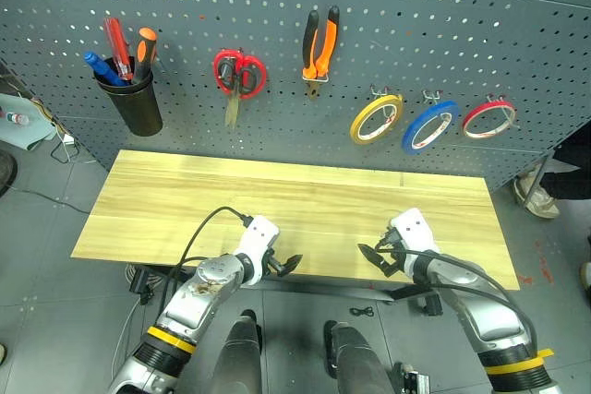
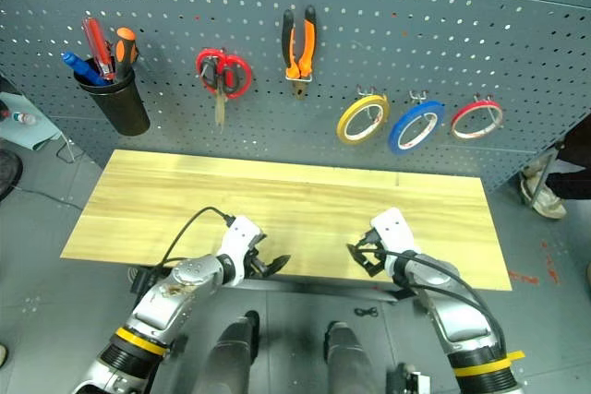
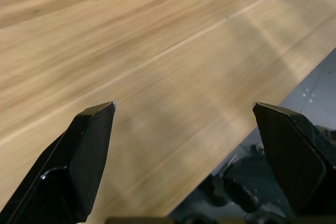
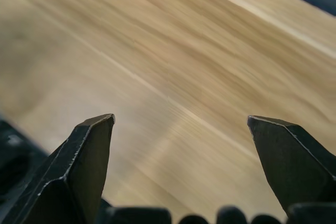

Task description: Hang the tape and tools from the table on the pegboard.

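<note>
Two black-fingered grippers hover over the near edge of the pale wood-plank table [image 1: 277,193], left gripper [image 1: 288,265] and right gripper [image 1: 377,257] both spread wide, holding nothing. Far back on the dark blue-grey pegboard [image 1: 443,16] hang three tape rings: yellow ring [image 1: 376,118], flat blue tape ring [image 1: 430,126], red ring [image 1: 488,118]. Left of them: orange-and-black pliers [image 1: 319,43], red-handled scissors [image 1: 239,77], one black cup [image 1: 135,99] half-hiding its tools.

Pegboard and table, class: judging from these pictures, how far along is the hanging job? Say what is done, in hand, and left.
Done: the blue tape hangs on a hook of the pegboard, and the pliers hang there too. In hand: nothing; the left gripper and right gripper are open over the near edge of the table. Left: nothing lies on the tabletop; the red-handled scissors are hung too.
</note>
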### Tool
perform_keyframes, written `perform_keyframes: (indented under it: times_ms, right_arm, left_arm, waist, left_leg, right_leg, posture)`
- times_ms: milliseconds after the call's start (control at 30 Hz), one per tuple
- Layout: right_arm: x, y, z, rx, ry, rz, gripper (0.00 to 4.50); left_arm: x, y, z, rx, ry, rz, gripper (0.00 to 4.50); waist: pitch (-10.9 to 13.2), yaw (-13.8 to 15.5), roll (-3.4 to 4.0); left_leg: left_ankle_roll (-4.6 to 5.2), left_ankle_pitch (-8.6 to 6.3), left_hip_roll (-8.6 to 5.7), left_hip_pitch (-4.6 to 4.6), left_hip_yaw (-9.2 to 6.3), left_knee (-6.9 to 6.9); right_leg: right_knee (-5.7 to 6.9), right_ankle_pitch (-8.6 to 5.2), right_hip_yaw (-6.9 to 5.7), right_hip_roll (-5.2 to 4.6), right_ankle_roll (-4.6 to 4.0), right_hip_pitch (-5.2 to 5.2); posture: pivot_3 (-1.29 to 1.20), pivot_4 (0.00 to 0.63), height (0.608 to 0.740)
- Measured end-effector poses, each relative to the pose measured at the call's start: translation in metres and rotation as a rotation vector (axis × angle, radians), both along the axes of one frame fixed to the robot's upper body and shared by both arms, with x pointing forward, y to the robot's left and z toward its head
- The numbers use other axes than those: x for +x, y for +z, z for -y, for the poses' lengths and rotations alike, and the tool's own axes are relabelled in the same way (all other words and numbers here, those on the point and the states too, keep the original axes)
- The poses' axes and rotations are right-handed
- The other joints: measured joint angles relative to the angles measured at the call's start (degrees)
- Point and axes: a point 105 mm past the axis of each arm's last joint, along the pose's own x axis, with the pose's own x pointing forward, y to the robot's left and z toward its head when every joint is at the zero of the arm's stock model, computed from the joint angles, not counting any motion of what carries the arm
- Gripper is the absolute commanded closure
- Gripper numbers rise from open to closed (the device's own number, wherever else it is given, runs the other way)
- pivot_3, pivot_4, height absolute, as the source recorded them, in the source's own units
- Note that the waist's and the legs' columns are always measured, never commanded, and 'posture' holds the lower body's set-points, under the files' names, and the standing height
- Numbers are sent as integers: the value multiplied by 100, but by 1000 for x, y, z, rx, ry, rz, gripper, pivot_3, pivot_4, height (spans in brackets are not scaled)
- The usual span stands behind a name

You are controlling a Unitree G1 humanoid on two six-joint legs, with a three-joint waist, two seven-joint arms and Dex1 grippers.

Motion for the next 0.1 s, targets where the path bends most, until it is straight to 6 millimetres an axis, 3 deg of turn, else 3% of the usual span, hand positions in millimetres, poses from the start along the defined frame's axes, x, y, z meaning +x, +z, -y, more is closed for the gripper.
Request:
perform_keyframes:
  times_ms: [100]
  right_arm:
    - [2, -1, 6, 1, -61, 13, 0]
  left_arm:
    - [3, -4, -1, 20, -20, 0, 46]
  waist:
    - [-48, -24, 7]
  left_leg:
    - [0, 0, -1, 0, 0, 0]
  right_leg:
    - [-1, 3, 1, 0, 7, 0]
  posture:
    - [112, 202, 740]
